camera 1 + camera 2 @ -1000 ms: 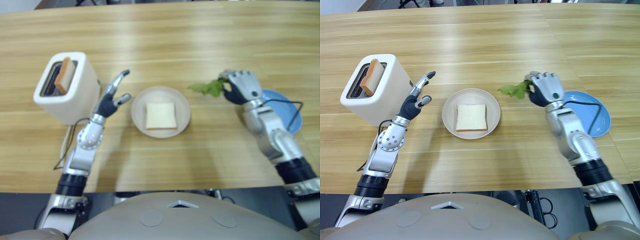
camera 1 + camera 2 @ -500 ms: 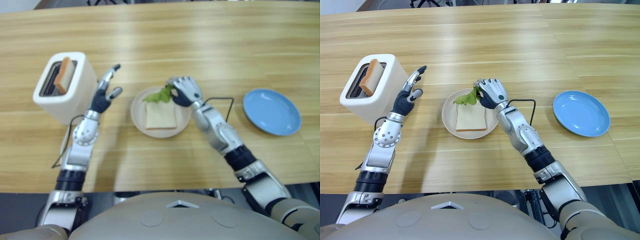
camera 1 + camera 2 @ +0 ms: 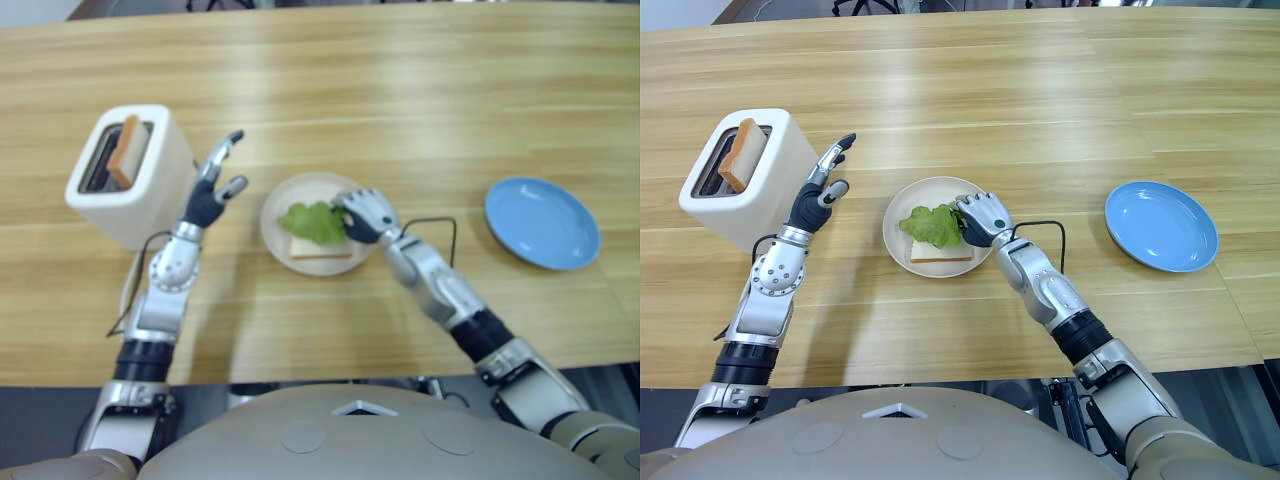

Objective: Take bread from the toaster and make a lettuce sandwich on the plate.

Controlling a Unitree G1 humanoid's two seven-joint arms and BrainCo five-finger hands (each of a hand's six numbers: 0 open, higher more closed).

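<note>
A cream toaster (image 3: 735, 178) stands at the left with one brown bread slice (image 3: 744, 150) poking out of its slot. My left hand (image 3: 823, 183) hovers open just right of the toaster, holding nothing. On the beige plate (image 3: 894, 213) in the middle lies a white bread slice (image 3: 938, 252), largely covered by a green lettuce leaf (image 3: 930, 224). My right hand (image 3: 982, 219) sits low over the plate's right side, fingers curled on the leaf's right edge.
A blue plate (image 3: 1161, 224) lies bare at the right. A thin black cable (image 3: 1040, 228) loops along my right forearm. A white cord (image 3: 128, 290) trails from the toaster toward the table's near edge. Bare wood stretches across the far half.
My right hand carried the lettuce from beside the blue plate leftward to the beige plate and lowered it onto the bread slice. My left hand rose slightly beside the toaster.
</note>
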